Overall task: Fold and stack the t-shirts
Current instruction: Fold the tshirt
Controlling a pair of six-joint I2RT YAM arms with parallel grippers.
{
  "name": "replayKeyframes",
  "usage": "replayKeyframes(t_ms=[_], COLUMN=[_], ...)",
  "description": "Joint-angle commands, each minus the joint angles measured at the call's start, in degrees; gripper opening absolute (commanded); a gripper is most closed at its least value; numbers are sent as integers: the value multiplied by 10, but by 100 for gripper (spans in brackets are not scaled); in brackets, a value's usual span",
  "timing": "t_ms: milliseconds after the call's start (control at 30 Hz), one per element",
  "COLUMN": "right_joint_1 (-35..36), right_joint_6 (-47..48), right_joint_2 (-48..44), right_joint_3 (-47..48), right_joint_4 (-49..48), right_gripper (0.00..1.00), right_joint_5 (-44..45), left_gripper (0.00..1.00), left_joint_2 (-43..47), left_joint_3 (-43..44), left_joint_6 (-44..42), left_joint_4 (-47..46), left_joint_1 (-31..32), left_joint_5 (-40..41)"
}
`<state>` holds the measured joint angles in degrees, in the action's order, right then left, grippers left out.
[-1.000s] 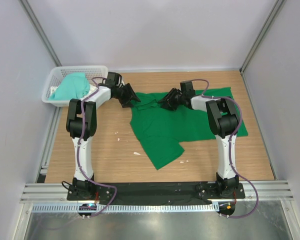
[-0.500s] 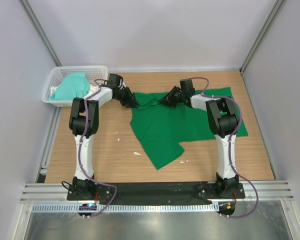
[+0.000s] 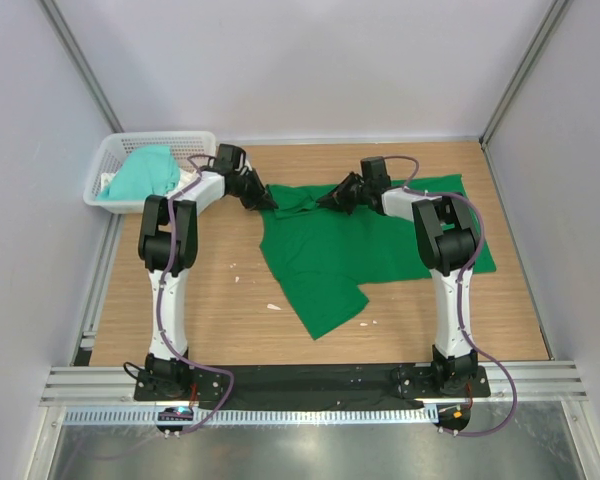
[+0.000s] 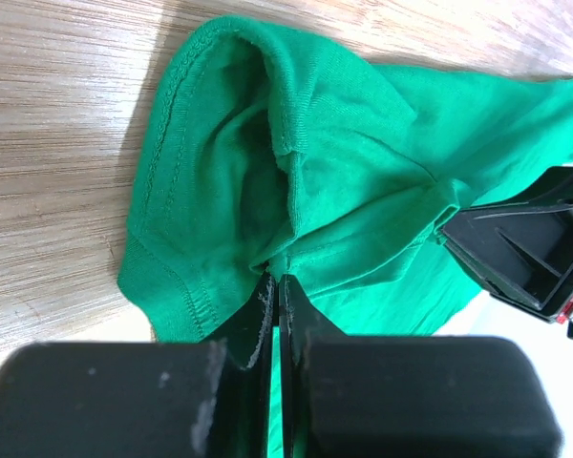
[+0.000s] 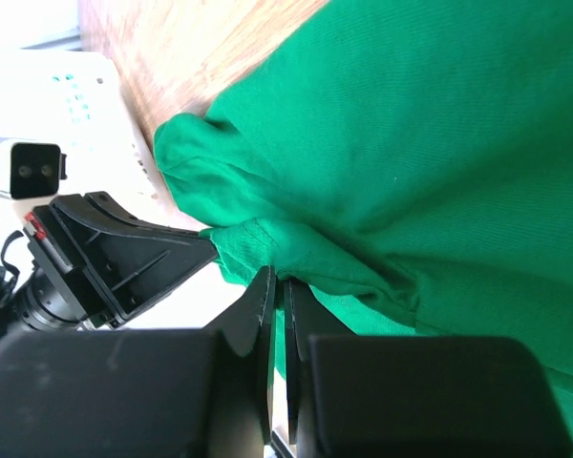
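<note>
Pale grey walls (image 3: pixel 310 70) close round a light wooden table (image 3: pixel 180 300) on three sides. Across the table's middle and right lies a large, soft, short-sleeved emerald green t-shirt (image 3: pixel 350 260). It is mostly flat, with one part reaching toward the near edge and its far edge bunched into folds. In the far left corner stands a white plastic lattice basket (image 3: pixel 108 152). A paler mint-teal t-shirt (image 3: pixel 145 172) is heaped inside it, rising above the rim.

Both arms stretch to the far edge of the emerald green t-shirt and face each other across the crumpled cloth there. The left gripper (image 3: pixel 268 204) sits at the shirt's far left end. Its wrist camera shows the black fingers (image 4: pixel 256 329) pressed together, with a stitched, hemmed fold of green fabric caught at their tips. The right gripper (image 3: pixel 325 200) is low over the cloth a little to the right. Its fingers (image 5: pixel 253 310) are drawn almost together (only a thin slit shows between them), and a rolled fold of the same shirt is pinched at the tips. The two grippers are near each other but apart, and each shows in the other's wrist view with a bunch of green fabric between them.
</note>
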<state>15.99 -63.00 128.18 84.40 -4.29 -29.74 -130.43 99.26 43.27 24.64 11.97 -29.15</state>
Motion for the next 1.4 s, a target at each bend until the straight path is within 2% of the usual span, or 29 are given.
replayKeyframes(t_ms=[0, 67, 100, 200, 533, 567, 633, 667, 733, 833, 967, 1000, 1133, 1233, 1300, 1333, 1367], right_joint_1=[-8, -10, -10, -10, -16, -17, -18, -19, -22, -29, -39, -46, -47, -47, -47, -47, -47], right_joint_6=[-19, -31, -36, -62, -177, -185, -199, -199, -194, -163, -88, -78, -39, 0, 16, 15, 14], right_joint_2=[-34, -29, -25, -11, 54, 58, 59, 55, 49, 30, 7, -1, 1, 0, 13, 18, 22], right_joint_3=[16, 18, 22, 26, 47, 49, 44, 42, 31, 24, 27, 29, 45, 62, 87, 93, 102], right_joint_4=[-26, -33, -39, -66, -166, -171, -190, -191, -193, -166, -114, -92, -71, -53, -29, -30, -32], right_gripper=[1, 1, 1, 2, 7, 11, 18, 26, 31, 39, 55, 56, 56, 52, 43, 33, 29], right_joint_5=[-6, -8, -9, -13, -16, -20, -23, -24, -23, -25, -31, -30, -58, -69, -87, -94, -105], left_gripper=[4, 14, 23, 33, 44, 45, 46, 45, 45, 41, 32, 31, 31, 31, 32, 32, 33], left_joint_2=[33, 33, 33, 40, 101, 105, 110, 111, 112, 106, 82, 76, 46, 21, 4, -3, -10], left_joint_3=[10, 9, 8, 0, -22, -21, -16, -12, -9, -7, -7, -1, 11, 22, 28, 35, 41], left_joint_6=[0, 1, 2, 2, -25, -27, -30, -30, -28, -24, -6, -3, 6, 8, 0, -5, -11], left_joint_4=[4, 6, 6, 6, 12, 14, 22, 23, 23, 16, -11, -13, -26, -30, -22, -15, -6], left_joint_1=[-3, -3, -3, -2, -3, -3, -4, -3, -3, 2, 21, 24, 46, 49, 48, 47, 47], left_joint_5=[-6, -3, -1, 3, 54, 55, 47, 43, 26, 1, -48, -54, -63, -64, -58, -51, -43])
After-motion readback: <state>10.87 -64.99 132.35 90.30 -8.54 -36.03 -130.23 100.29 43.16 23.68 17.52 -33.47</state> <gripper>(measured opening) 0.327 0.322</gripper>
